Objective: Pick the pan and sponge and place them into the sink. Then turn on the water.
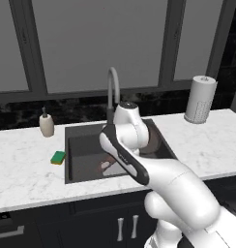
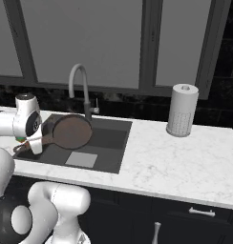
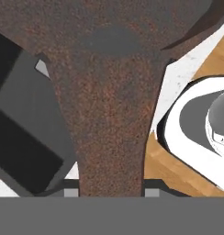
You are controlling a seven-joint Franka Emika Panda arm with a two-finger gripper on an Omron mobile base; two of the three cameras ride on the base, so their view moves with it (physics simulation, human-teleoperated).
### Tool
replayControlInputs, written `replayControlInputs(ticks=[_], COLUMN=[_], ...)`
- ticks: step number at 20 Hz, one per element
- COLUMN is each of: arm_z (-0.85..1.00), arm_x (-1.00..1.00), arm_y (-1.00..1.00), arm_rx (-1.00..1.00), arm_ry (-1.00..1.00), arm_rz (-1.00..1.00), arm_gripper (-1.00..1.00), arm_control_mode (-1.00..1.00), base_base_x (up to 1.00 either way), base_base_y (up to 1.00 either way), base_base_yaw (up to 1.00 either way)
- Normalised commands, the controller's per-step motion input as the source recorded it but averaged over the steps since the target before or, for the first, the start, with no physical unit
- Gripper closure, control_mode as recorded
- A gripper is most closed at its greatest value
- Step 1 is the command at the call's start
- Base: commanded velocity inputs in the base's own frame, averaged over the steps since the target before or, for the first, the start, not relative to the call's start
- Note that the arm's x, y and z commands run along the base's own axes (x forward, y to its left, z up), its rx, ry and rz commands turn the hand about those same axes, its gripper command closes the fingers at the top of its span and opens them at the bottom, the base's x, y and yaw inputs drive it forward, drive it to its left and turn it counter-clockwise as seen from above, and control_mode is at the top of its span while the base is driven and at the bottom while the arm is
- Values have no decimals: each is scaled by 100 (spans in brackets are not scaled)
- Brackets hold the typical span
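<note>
The pan (image 2: 70,131) is held tilted above the sink (image 2: 116,147), its round dark brown face turned toward the right base camera and its reddish-brown handle (image 2: 36,141) running down to the gripper (image 2: 26,145) at the left of that view. In the hand view the handle (image 3: 111,137) is seen passing straight up between the two finger tips (image 3: 70,192), which are set against its two sides; the gripper is therefore closed on the handle, with the pan body at the far end of the view. In the left base view the pan is mostly hidden behind the arm, and only a small reddish part (image 1: 104,165) low in the basin area and the brown edge of its body to the right of the arm are visible.

The sink (image 1: 81,150) lies directly beneath the gripper, with a light grey square plate (image 2: 81,159) at its bottom. The faucet (image 2: 79,86) rises behind the sink, beyond the held pan. The sponge (image 1: 58,157) lies on the countertop (image 1: 23,169) just beside the sink's left edge, apart from the gripper. A soap bottle (image 1: 46,124) stands farther back on the same side. A paper towel roll (image 2: 182,110) stands on the countertop well to the right of the gripper.
</note>
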Motion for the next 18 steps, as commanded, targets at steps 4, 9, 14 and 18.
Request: replayControlInputs(ticks=[4,9,14,18], arm_z=[-11,-6,-15,-18], arm_x=[16,39,47,42], arm_y=[-43,-33,-17,-17], arm_rx=[3,4,2,3], arm_ry=[0,3,9,12], arm_rz=[-16,-8,-1,0], arm_gripper=[100,100,100,100], arm_control_mode=[-100,-100,-100,-100], base_base_x=[0,0,0,0], base_base_y=[0,0,0,0], base_base_yaw=[0,0,0,0])
